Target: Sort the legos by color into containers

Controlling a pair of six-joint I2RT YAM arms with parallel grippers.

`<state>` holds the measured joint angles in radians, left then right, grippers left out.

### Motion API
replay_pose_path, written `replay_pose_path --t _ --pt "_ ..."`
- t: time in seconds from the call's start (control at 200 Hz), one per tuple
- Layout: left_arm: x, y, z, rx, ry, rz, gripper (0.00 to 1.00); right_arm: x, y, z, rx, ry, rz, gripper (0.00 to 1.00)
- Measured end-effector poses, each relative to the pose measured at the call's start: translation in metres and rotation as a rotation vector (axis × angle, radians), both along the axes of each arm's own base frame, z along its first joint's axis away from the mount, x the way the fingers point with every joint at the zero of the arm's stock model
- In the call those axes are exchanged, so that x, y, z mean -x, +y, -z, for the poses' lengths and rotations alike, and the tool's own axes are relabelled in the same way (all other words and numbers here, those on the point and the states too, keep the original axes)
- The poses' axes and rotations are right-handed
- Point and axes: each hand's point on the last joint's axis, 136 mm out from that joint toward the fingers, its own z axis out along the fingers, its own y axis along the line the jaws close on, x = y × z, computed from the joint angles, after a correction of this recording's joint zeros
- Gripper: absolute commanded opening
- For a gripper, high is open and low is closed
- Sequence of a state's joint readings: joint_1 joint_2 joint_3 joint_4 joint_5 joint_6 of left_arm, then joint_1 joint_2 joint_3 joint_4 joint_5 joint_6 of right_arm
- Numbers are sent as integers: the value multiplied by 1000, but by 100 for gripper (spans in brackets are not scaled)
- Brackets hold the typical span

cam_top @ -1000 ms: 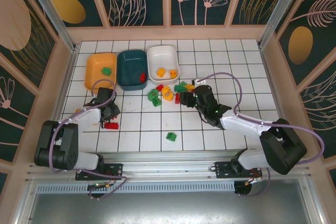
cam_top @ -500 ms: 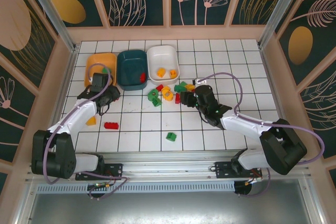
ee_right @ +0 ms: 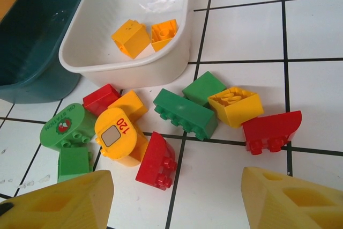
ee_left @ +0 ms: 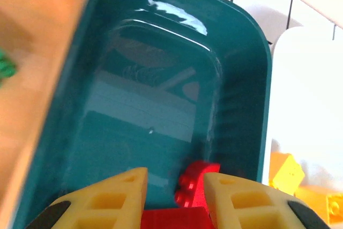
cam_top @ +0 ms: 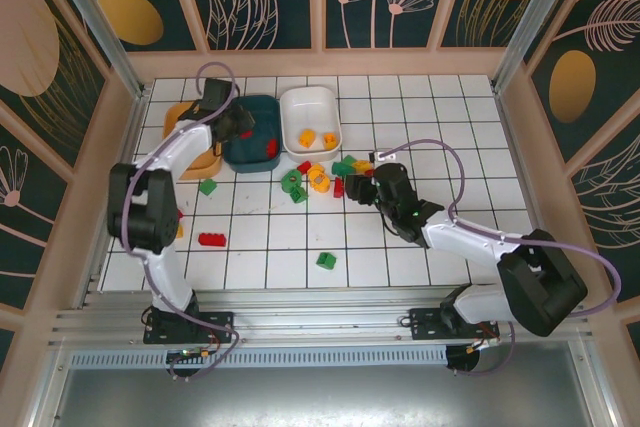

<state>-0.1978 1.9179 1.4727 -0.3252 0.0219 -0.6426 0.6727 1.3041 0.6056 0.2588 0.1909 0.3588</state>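
- The left gripper pinches a held red brick over the dark teal tray. If it lets go close to the wall, the brick could bounce out, or hop into the white tray just beside the teal one.
- The right gripper hangs spread wide with nothing in it, above the pile of legos just off the teal tray's white-tray side. These bricks touch one another, so a single closing could take two colours.
- Teal tray: one loose red brick inside.
- White tray: two yellow-orange bricks.
- Orange tray, on the teal tray's other side: one green brick.
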Motion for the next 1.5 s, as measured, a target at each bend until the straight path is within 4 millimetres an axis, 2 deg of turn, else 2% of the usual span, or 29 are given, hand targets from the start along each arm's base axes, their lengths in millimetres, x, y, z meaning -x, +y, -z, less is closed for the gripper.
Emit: replay_pose_path --t 0.115,0.17,0.195,0.28,0.345,0.385,0.435,0.52,0.616,0.706,0.766,0.806,0.876,0.941,1.026,1.111,1.191,1.381,1.501 --pt "-12 -9 27 -10 52 12 22 -1 -2 -5 -8 -11 6 65" --pt "-10 -11 39 -12 83 18 38 -1 -3 -7 -10 -17 11 65" --pt "-8 -11 42 -17 95 24 41 -2 -4 -8 -9 -20 14 65" --pt "-6 -13 46 -8 112 28 59 -2 -6 -10 -9 -27 24 65" --pt "-6 -14 42 -6 106 37 68 -3 -6 -10 -8 -28 26 65" --pt "-6 -14 38 -5 99 44 78 -3 -7 -10 -8 -28 28 65" --pt "-5 -14 29 -10 81 55 90 -3 -7 -10 -8 -28 28 66" --pt "5 -12 4 -6 39 56 91 -3 -7 -10 -8 -27 28 65" --pt "21 -6 -42 -2 -55 49 93 -3 -7 -9 -7 -26 28 66" --pt "60 12 -86 -19 -158 11 94 -2 -8 -8 -5 -23 28 66" --pt "89 26 -100 -38 -205 -22 93 -2 -8 -7 -4 -22 28 66" --pt "107 35 -101 -49 -221 -45 92 -2 -8 -7 -5 -22 28 65" --pt "136 50 -83 -67 -209 -85 92 -1 -8 -8 -8 -23 29 65" --pt "162 61 -47 -80 -150 -116 91 -1 -8 -9 -14 -23 29 66" --pt "205 71 10 -87 -37 -142 90 -1 -8 -8 -17 -20 31 66" --pt "238 75 41 -55 37 -174 87 0 -8 -7 -18 -17 32 66" --pt "252 75 48 -9 61 -208 84 0 -8 -7 -19 -16 31 66" --pt "266 64 39 172 32 -287 80 1 -5 -4 -17 -9 22 66" --pt "278 54 48 306 65 -330 79 1 -5 -1 -12 -2 20 66"
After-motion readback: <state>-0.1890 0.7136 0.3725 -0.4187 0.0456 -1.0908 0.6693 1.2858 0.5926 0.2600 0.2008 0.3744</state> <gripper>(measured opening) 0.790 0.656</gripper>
